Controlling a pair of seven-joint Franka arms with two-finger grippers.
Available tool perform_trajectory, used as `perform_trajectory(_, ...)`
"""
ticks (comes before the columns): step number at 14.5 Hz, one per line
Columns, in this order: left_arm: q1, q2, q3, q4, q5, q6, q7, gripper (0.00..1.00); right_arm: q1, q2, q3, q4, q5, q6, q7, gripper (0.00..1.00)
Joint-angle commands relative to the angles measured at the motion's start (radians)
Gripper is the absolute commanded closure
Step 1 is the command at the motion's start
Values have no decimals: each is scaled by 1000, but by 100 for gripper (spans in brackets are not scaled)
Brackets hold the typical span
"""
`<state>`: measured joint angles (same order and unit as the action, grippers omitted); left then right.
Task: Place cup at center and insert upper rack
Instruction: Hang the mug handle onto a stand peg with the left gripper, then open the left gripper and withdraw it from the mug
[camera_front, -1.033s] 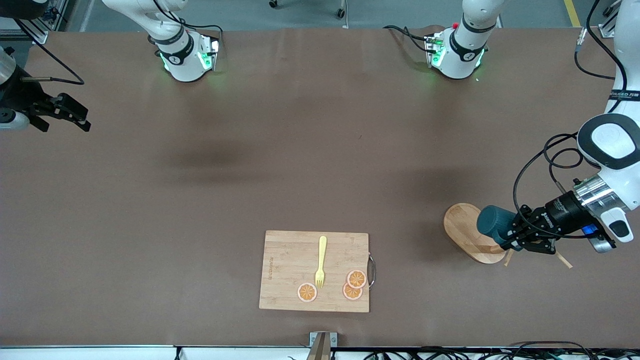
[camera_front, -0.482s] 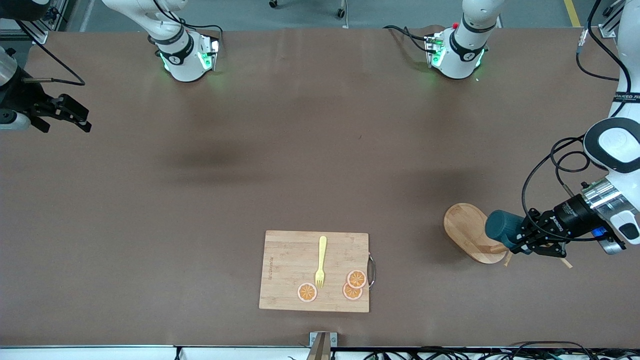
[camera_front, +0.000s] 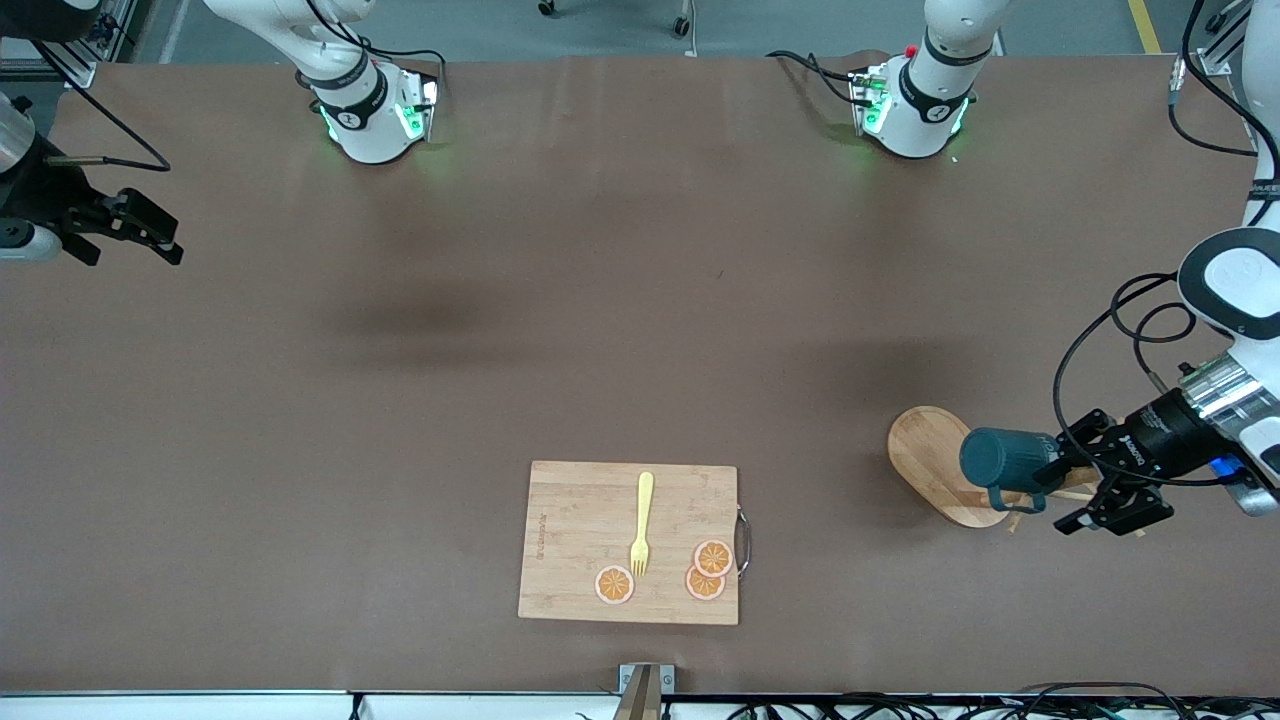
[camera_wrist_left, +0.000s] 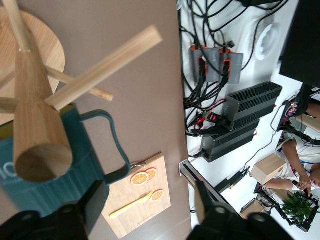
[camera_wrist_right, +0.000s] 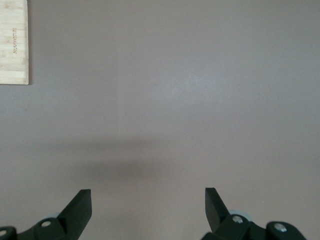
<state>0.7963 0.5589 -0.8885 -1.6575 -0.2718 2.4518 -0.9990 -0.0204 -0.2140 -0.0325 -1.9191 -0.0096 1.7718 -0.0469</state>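
Observation:
The dark teal cup (camera_front: 1000, 458) sits high on the upper rack, a light wooden mug tree with an oval base (camera_front: 925, 450), toward the left arm's end of the table. In the left wrist view the cup (camera_wrist_left: 45, 185) leans against the round post (camera_wrist_left: 35, 125) among the angled pegs (camera_wrist_left: 105, 67), its handle free. My left gripper (camera_front: 1088, 480) is open beside the cup, with its fingers (camera_wrist_left: 95, 205) off it. My right gripper (camera_front: 150, 235) waits open over the right arm's end of the table, and bare table lies under it (camera_wrist_right: 147, 205).
A bamboo cutting board (camera_front: 600, 520) lies near the front edge at mid-table, carrying a yellow fork (camera_front: 641, 520) and three orange slices (camera_front: 614, 585). Its corner (camera_wrist_right: 13, 42) shows in the right wrist view. Brown tabletop stretches between the board and the robot bases.
My left gripper has opened and let go of the cup, then drawn back a little toward the left arm's end. The cup stays on the rack. The right arm has not moved.

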Motion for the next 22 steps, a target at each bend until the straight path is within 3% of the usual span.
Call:
perform_trajectory(1, 6, -105, 0, -19, 127, -11, 5, 1, -12, -30, 10, -32, 3, 17, 1, 0)
perform_trajectory(4, 15, -180, -1, -13, 296, -152, 110, 1, -13, -28, 10, -32, 3, 17, 1, 0)
perform_trajectory(12, 75, -371, 2, -13, 301, -534, 794, 0, -13, -28, 8, -31, 3, 17, 1, 0)
perform_trajectory(20, 58, -523, 0, 8, 287, -697, 896, 0, -16, -28, 8, -31, 3, 18, -1, 0)
perform_trajectory(22, -29, -525, 58, 36, 287, -731, 895, 0, -16, -28, 8, -31, 3, 18, -4, 0)
